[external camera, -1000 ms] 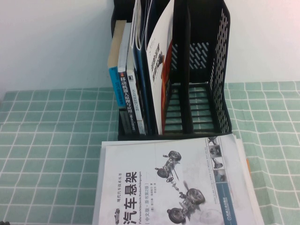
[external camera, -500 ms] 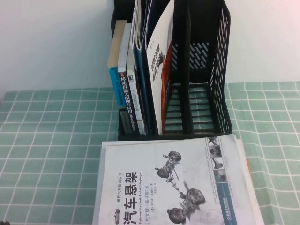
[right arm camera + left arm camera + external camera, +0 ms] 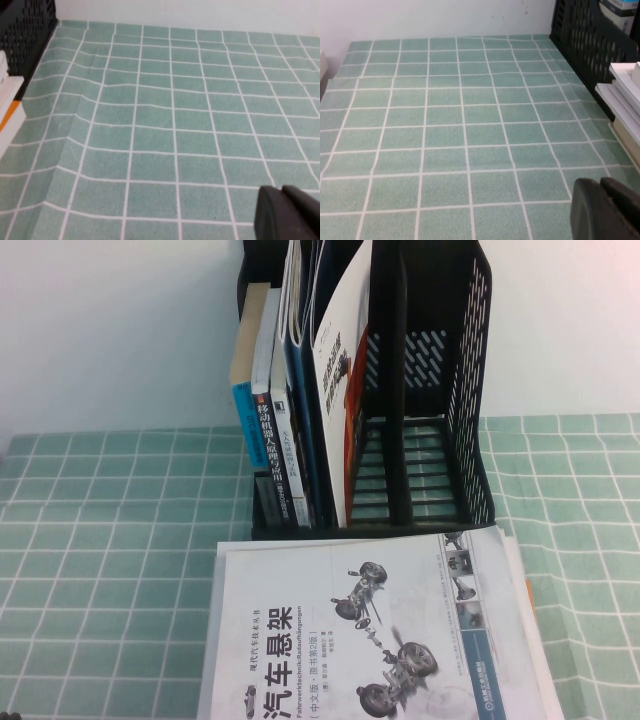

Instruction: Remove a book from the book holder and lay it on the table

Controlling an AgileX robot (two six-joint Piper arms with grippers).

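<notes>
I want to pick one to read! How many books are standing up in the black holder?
About 6, though thin ones may hide between. All stand in the book holder's left side: a blue-spined book leftmost, a white-covered book rightmost. Left gripper and right gripper are low over the tablecloth, away from them.

One holder, two groups of books, two end effectors.
One black perforated plastic book holder (image 3: pixel 430 390) holds about six upright books (image 3: pixel 290 400); several white paperbacks lie stacked (image 3: pixel 370 630) on the green-tiled worktop (image 3: pixel 100 570); two dark end effectors: left (image 3: pixel 607 210), right (image 3: pixel 290 212).
</notes>
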